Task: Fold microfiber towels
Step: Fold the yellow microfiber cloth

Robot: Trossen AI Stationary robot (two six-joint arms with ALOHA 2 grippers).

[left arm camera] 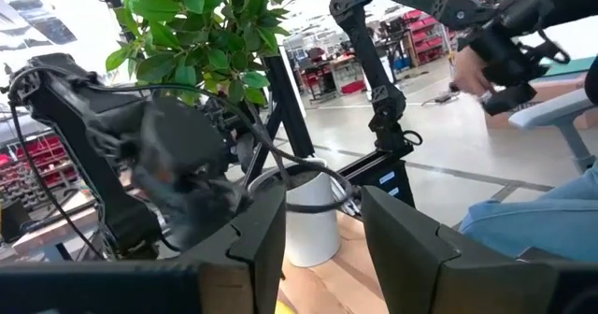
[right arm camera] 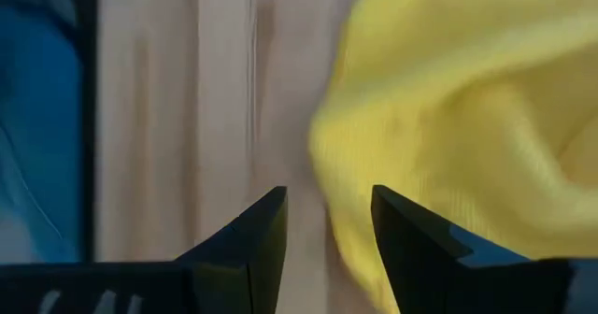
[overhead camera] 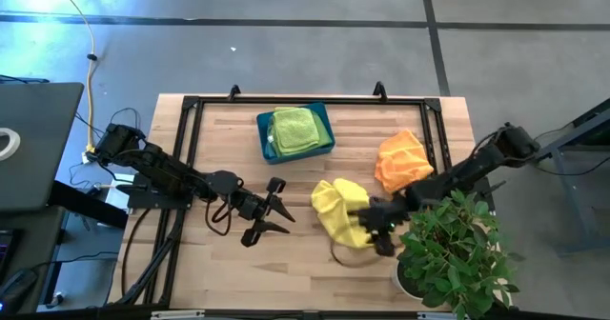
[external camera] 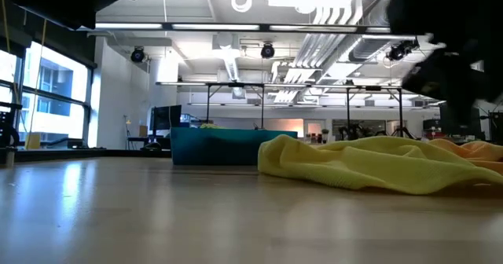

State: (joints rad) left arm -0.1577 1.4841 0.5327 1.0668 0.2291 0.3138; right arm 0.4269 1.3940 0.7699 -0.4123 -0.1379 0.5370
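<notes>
Right end effector (right arm camera: 327, 222), fingers apart and empty, poised low over the crumpled yellow towel (overhead camera: 338, 210) near the surface's (overhead camera: 219, 263) middle. Left end effector (overhead camera: 272, 210), fingers apart, empty, toward the middle. Orange towel (overhead camera: 400, 160) by the right edge; lime green towel (overhead camera: 294, 128) in the teal bin (overhead camera: 327, 139) at the rear edge.

The high view looks straight down on the whole table (overhead camera: 238, 263). The low view skims its surface, sharing the yellow towel (external camera: 377, 163) with the close right wrist view.
</notes>
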